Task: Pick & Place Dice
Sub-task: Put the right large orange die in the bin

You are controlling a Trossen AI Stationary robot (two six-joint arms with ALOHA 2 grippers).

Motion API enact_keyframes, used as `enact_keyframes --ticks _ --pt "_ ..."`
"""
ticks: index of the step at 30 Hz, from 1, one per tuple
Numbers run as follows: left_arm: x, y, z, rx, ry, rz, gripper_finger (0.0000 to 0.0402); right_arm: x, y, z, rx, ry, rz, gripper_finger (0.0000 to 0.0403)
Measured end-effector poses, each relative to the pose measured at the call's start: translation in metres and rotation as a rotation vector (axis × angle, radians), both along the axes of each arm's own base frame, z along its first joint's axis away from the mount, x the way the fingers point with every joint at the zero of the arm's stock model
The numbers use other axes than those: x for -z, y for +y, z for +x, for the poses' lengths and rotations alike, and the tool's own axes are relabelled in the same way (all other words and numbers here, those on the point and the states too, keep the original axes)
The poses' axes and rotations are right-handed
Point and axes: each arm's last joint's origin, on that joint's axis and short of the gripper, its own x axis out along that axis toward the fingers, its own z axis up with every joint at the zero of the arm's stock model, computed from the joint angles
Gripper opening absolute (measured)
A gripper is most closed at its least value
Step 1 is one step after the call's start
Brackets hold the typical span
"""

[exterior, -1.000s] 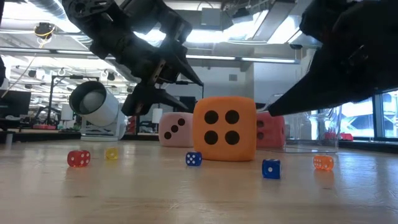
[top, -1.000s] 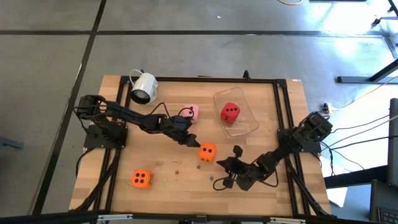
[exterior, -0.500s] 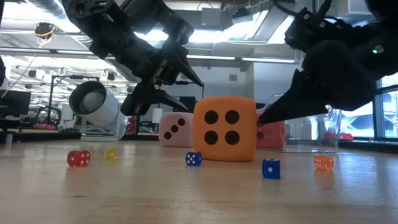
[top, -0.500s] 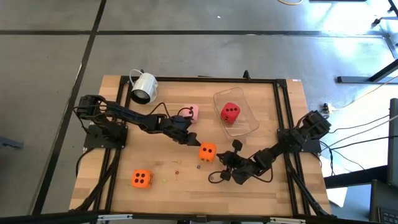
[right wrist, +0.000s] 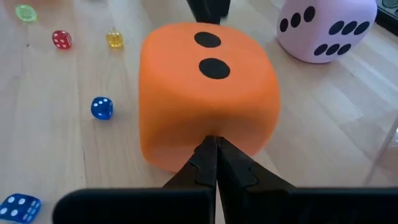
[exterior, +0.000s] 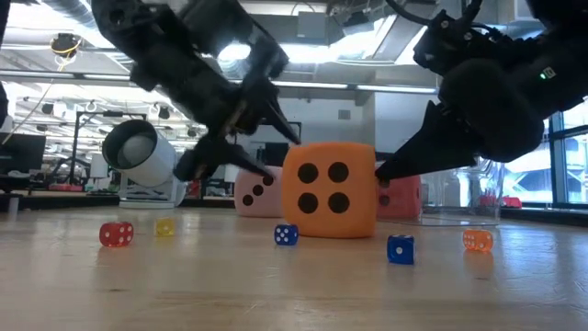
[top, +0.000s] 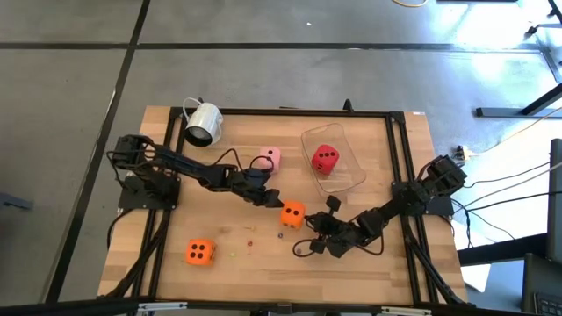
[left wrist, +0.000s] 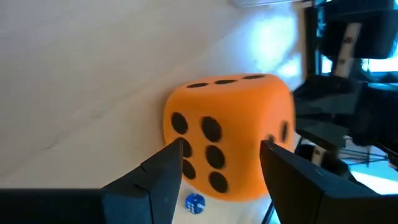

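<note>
Left gripper [top: 266, 198] stretched low across the wooden table [top: 167, 263], fingers part open at the left side of soft orange die [top: 293, 214] mid-table. Right gripper [exterior: 378, 174] angled down opposite, fingers pinched together, tips meeting die's matte face.

Overhead straight down, low table-level, both wrists close, all sharing orange die [top: 293, 213].

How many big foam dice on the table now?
4: orange die mid-table between both arms, second orange die near the front left, pink die behind centre, red die inside the clear tray. None seem hidden.
</note>
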Motion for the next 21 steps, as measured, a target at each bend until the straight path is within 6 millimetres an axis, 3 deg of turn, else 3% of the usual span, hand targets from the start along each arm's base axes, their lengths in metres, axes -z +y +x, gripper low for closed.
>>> enact_keyframes --ticks 8,21 --pt "0.015 -0.003 0.018 0.063 -0.118 -0.115 0.0207 0.0 0.0 0.0 -0.014 0.008 0.016 0.0001" --pt "0.0 -0.009 0.032 0.299 -0.034 0.008 0.0208 0.0 0.001 0.0 -0.018 0.006 0.024 0.0001"
